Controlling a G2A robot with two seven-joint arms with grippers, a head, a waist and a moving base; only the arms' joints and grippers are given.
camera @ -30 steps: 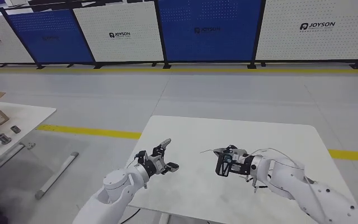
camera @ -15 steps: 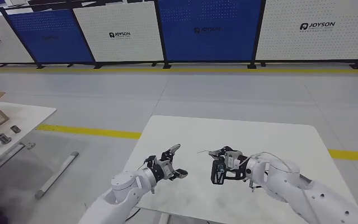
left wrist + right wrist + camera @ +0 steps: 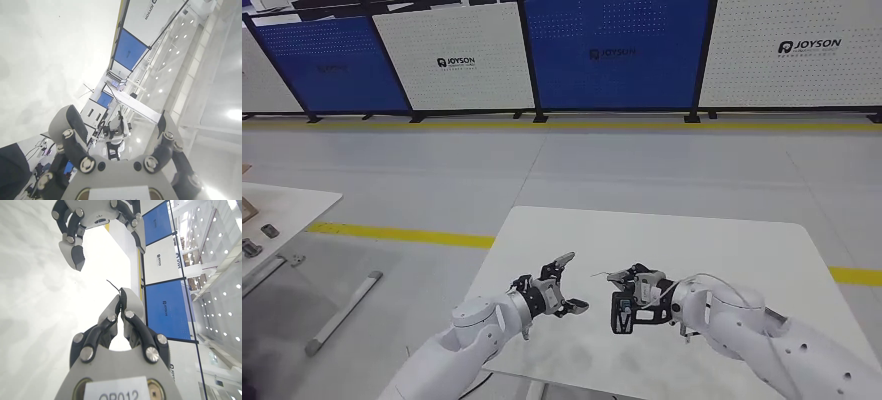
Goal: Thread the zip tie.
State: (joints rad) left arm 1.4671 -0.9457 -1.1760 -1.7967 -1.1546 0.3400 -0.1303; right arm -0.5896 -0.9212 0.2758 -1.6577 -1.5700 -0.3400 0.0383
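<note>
**One zip tie, pinched in the right gripper, facing an open left gripper**

From my station I count one zip tie, two grippers and one white table (image 3: pixel 742 240).

The zip tie (image 3: pixel 114 286) is a very thin black strand. I can see only a short tail of it, sticking out past the tips of the right gripper (image 3: pixel 121 299). That tail runs nearly straight, with a slight kink close to the fingertips, and narrows to a fine point at its free end. The rest of it is hidden between the pads, so I cannot make out its head or its full length. In the top view the strand (image 3: pixel 602 273) is a faint hairline held above the near part of the table, pointing toward the other arm.

The right gripper (image 3: pixel 623 296) has its fingers pressed together, clamped on the tie.

The left gripper (image 3: pixel 109 255) sits just across from it with its two fingers spread wide and nothing between them. Its opening faces the tie's free end. The tip lies near that opening but apart from both fingers. Its own wrist view shows the same wide spread of the left gripper (image 3: pixel 116 115).

Both grippers are over the near half of the table, close together without touching.
</note>
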